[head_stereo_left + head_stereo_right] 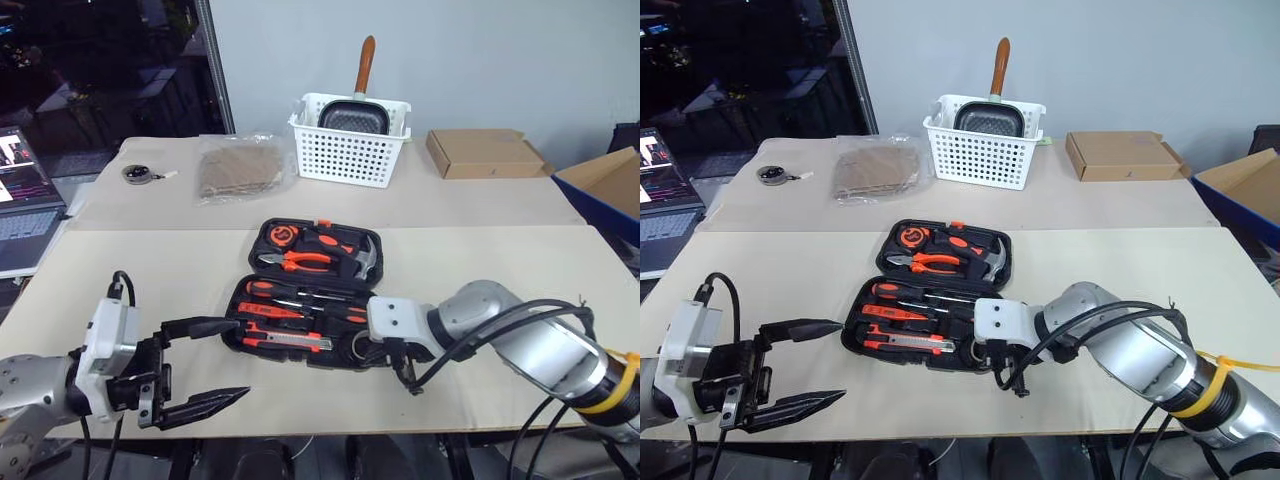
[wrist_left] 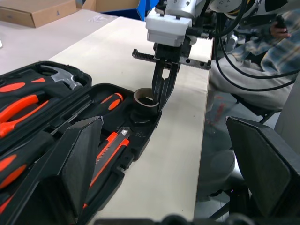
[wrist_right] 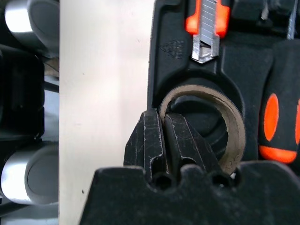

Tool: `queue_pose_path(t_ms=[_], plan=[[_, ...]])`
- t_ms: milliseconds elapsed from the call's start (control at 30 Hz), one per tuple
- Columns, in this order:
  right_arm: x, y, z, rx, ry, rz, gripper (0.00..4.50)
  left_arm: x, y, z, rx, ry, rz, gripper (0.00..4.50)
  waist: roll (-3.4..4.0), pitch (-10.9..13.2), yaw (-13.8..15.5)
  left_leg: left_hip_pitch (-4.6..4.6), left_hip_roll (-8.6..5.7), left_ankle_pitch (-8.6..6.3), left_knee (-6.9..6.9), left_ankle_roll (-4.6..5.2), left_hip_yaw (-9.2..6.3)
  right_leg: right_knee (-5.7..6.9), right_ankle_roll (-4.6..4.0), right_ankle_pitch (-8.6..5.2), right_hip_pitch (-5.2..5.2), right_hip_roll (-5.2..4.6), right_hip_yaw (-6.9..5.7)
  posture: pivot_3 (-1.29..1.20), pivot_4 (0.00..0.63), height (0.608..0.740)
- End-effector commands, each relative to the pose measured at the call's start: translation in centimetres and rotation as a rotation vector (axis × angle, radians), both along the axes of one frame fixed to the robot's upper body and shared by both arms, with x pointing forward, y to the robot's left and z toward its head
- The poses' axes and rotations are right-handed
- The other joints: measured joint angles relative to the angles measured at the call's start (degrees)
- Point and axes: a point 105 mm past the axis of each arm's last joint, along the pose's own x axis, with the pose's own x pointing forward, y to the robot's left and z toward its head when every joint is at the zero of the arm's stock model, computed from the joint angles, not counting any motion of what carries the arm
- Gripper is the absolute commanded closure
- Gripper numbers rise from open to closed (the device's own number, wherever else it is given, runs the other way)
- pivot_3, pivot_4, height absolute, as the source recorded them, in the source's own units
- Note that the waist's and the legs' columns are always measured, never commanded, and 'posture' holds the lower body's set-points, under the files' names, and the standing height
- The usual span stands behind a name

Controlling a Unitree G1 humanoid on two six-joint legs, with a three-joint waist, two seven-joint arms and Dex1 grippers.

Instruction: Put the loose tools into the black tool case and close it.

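Right tool (image 3: 164, 136) pinched on the tape roll (image 3: 234, 126) wall, roll apparently seated in the tool case (image 1: 300, 300) corner recess. Left tool (image 1: 205, 365) spread wide, empty, beside case.

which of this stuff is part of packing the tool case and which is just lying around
Part of the job:
- tool case, open
- tape roll, pinched by the right gripper at its recess
- utility knife
- screwdrivers

Lying about:
- white basket holding a pan
- cardboard box
- bagged cloth
- laptop
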Motion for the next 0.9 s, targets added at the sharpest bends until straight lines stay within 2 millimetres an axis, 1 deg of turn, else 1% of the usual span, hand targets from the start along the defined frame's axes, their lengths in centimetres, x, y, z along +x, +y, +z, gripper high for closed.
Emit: queue_pose_path(t_ms=[33, 67, 100, 167, 267, 500, 667, 800, 867, 900], plan=[[0.4, 0.9, 2.0, 0.046, -0.049, 0.051, 4.44, 0.0, 0.6, 0.5, -0.001, -0.038, 0.022, 0.0, 0.03, 0.04, 0.18, -0.01, 0.05, 0.0, 0.0, 0.0, -0.01, 0.04, 0.0, 0.05, -0.04, 0.11, -0.03, 0.0, 0.15, 0.74], [0.4, 1.0, 2.2, 0.051, -0.046, 0.057, 4.44, -0.1, 0.6, 0.4, 0.0, -0.037, 0.023, 0.0, 0.04, 0.06, 0.33, -0.02, 0.09, 0.0, -0.02, -0.01, -0.02, 0.06, 0.01, 0.05, -0.06, 0.4, -0.02, 0.0, 0.15, 0.74], [0.3, 1.1, 2.2, 0.051, -0.043, 0.066, 4.44, -0.1, 0.7, 0.4, 0.001, -0.036, 0.025, 0.0, 0.04, 0.06, 0.42, -0.04, 0.13, 0.0, -0.07, -0.01, -0.04, 0.05, -0.02, 0.05, -0.09, 0.44, -0.02, 0.0, 0.15, 0.74], [0.2, 1.1, 2.3, 0.046, -0.044, 0.08, 4.44, -0.1, 0.8, 0.3, 0.003, -0.034, 0.027, 0.0, 0.04, 0.06, 0.48, -0.04, 0.16, -0.06, -0.11, -0.1, -0.06, 0.05, -0.39, 0.17, -0.11, 0.45, -0.03, 0.0, 0.15, 0.74], [0.2, 1.2, 2.1, 0.035, -0.04, 0.086, 4.44, -0.1, 1.0, 0.2, 0.007, -0.034, 0.029, 0.0, 0.04, 0.06, 0.54, -0.12, 0.15, -0.16, -0.11, -0.27, -0.06, 0.02, -0.43, 0.1, -0.15, 0.43, -0.05, 0.0, 0.15, 0.74], [0.6, 1.2, -0.1, -0.018, -0.006, 0.089, 4.44, -0.1, 1.1, 0.0, 0.012, -0.032, 0.024, 0.0, 0.0, 0.1, 0.4, -0.17, 0.11, -0.28, -0.11, -0.42, 0.02, -0.09, -0.31, 0.04, -0.15, 0.36, -0.03, 0.0, 0.15, 0.74], [-0.1, 0.7, -1.0, -0.051, 0.031, 0.118, 4.44, -0.1, 1.3, -0.1, 0.018, -0.033, 0.027, 0.0, 0.0, 0.1, 0.48, -0.17, 0.13, -0.28, -0.11, -0.42, -0.01, -0.06, -0.33, 0.02, -0.16, 0.39, -0.05, 0.0, 0.15, 0.74], [-0.1, 0.7, -1.1, -0.047, 0.039, 0.126, 4.44, -0.1, 1.2, -0.3, 0.02, -0.031, 0.031, 0.0, 0.0, 0.1, 0.48, -0.16, 0.13, -0.28, -0.11, -0.42, 0.0, -0.06, -0.33, 0.02, -0.15, 0.38, -0.04, 0.0, 0.15, 0.74], [0.0, 0.9, -0.6, -0.02, 0.029, 0.133, 3.74, -0.1, 1.2, -0.3, 0.02, -0.03, 0.034, 0.0, 0.0, 0.1, 0.49, -0.16, 0.13, -0.29, -0.11, -0.43, 0.0, -0.06, -0.33, 0.02, -0.15, 0.38, -0.05, 0.0, 0.15, 0.74], [0.3, 1.1, -0.2, 0.004, 0.009, 0.124, 3.6, 0.0, 1.2, -0.4, 0.018, -0.028, 0.039, 0.0, 0.0, 0.1, 0.5, -0.16, 0.13, -0.29, -0.11, -0.43, 0.0, -0.06, -0.33, 0.02, -0.15, 0.38, -0.05, 0.0, 0.15, 0.74]])
